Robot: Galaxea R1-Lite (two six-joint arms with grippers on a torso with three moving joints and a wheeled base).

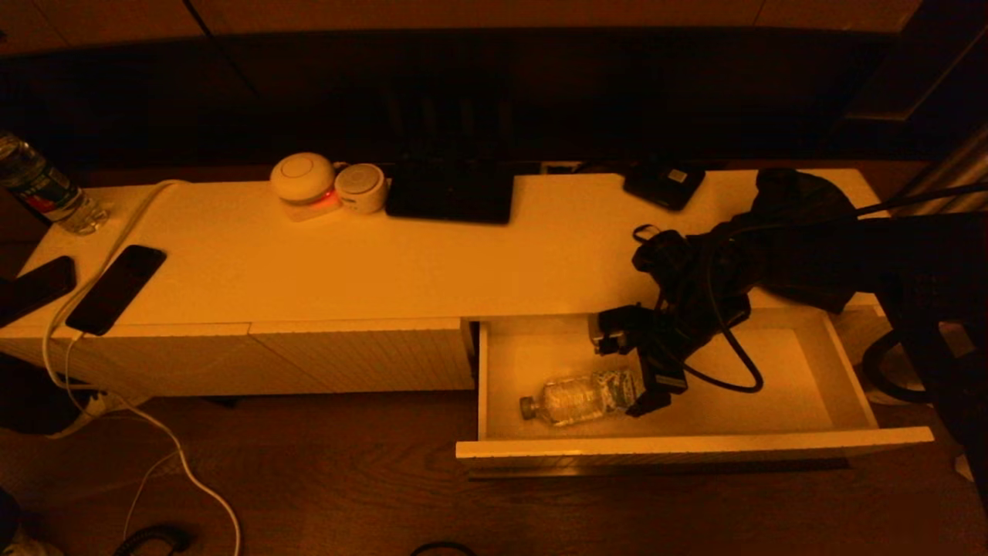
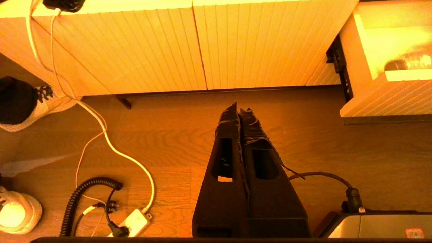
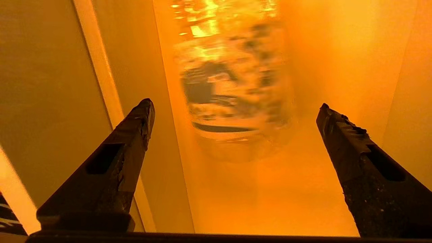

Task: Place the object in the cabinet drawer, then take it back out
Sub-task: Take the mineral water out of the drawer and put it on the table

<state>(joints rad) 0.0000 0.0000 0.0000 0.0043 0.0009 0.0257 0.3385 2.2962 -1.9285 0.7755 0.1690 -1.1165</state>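
Note:
The cabinet drawer (image 1: 695,446) stands pulled out from the right part of the white cabinet (image 1: 347,262). The object, a clear plastic water bottle (image 1: 583,398), lies on its side on the drawer floor, cap pointing left. My right gripper (image 1: 644,386) reaches down into the drawer just right of the bottle's base. In the right wrist view the gripper (image 3: 236,104) is open, its fingers wide apart, and the bottle (image 3: 233,77) lies just beyond the tips, untouched. My left gripper (image 2: 239,109) hangs shut and empty over the wooden floor in front of the cabinet, left of the drawer (image 2: 371,98).
On the cabinet top lie two dark phones (image 1: 116,287), a second water bottle (image 1: 38,189), two round white devices (image 1: 302,179), a dark flat pad (image 1: 450,193) and a black device (image 1: 664,184). A white cable (image 1: 139,432) runs down to a power strip (image 2: 133,222) on the floor.

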